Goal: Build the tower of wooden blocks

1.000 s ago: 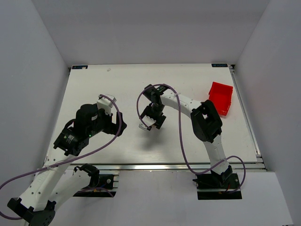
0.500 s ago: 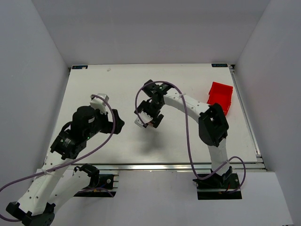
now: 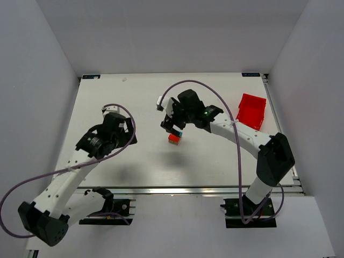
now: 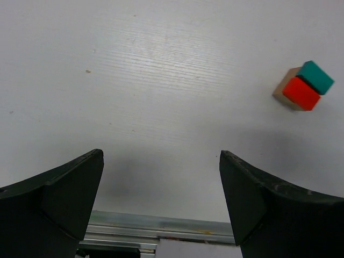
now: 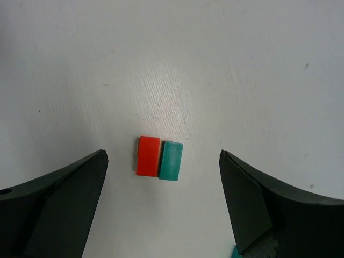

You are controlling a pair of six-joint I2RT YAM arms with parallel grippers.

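Left gripper (image 4: 161, 156), right gripper (image 5: 161, 158): wide, empty.
Wood block tower (image 4: 302, 87): tan base plain from left wrist (table edge (image 4: 161, 234) well apart).

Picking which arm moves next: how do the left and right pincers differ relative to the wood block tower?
The right pincer hangs directly over the wood block tower, blocks framed between its fingers; the left pincer is off to the side, the tower at its view's upper right. The right pincer is at the table's middle, the left pincer nearer its left edge. Both are open and empty.
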